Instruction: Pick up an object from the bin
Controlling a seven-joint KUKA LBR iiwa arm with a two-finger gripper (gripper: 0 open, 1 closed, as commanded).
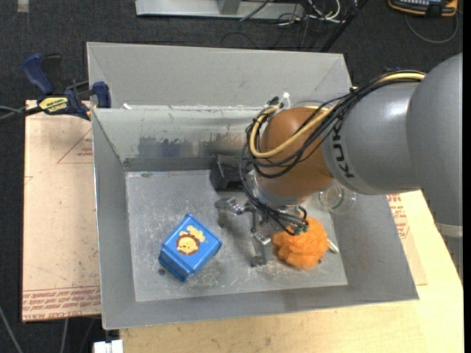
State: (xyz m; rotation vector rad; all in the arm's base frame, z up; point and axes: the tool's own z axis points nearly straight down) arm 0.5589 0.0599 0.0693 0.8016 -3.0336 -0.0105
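Observation:
My gripper (243,234) hangs low over the middle of the bin floor, open, with bare floor showing between its two metal fingers (259,251). An orange fuzzy lump (303,245) lies just right of the nearer finger, close to it or touching it, outside the gap. A blue box with a yellow cartoon face (189,247) sits tilted to the left of the gripper, apart from it. A black block (224,173) rests against the back wall, just behind the gripper.
A clear glass-like thing (335,197) lies at the right side of the bin, partly under the arm. The arm with its orange dome and cables covers the bin's right middle. Bare floor shows at the left and along the front.

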